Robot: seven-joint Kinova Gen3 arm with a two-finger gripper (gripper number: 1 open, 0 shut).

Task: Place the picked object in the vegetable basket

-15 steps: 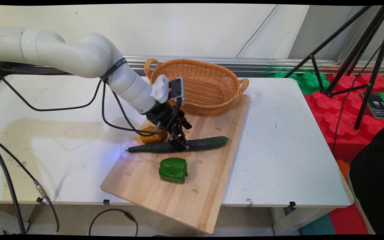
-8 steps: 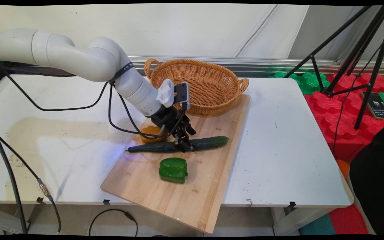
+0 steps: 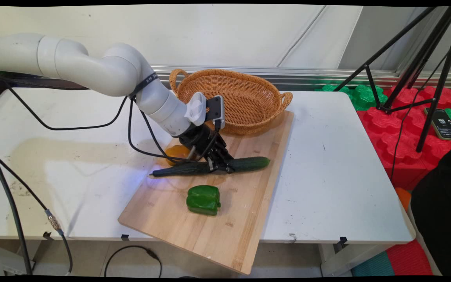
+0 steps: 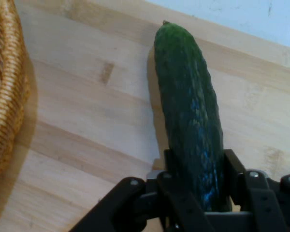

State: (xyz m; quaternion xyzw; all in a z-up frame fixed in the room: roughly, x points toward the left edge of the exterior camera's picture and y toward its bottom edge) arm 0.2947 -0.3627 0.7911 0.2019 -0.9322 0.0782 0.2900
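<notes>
Since a second ago the gripper (image 3: 219,167) has closed in on the cucumber (image 3: 245,164) and the cucumber has tipped a little, its right end now sitting slightly higher and its left tip shifted rightward. Both black fingers (image 4: 182,200) are clamped on the cucumber's flanks, about the middle of its length, narrowed to just the vegetable's width; in the hand view the cucumber (image 4: 191,116) runs up from between them toward the far edge of the board. It lies across the wooden cutting board (image 3: 225,231), reaching from the board's left edge, where its dark tip overhangs onto the white table (image 3: 327,176), toward the board's right edge.

Just behind the gripper, at the board's left edge, an orange vegetable (image 3: 176,152) shows partly behind the arm's wrist and cables. Nearer the board's front a green bell pepper (image 3: 203,199) sits by itself, near the cucumber but not touching it. A wicker basket (image 3: 245,100) with two handles stands on the board's back corner and the table behind it; its woven wall (image 4: 5,96) fills the left side of the hand view, apart from the cucumber
</notes>
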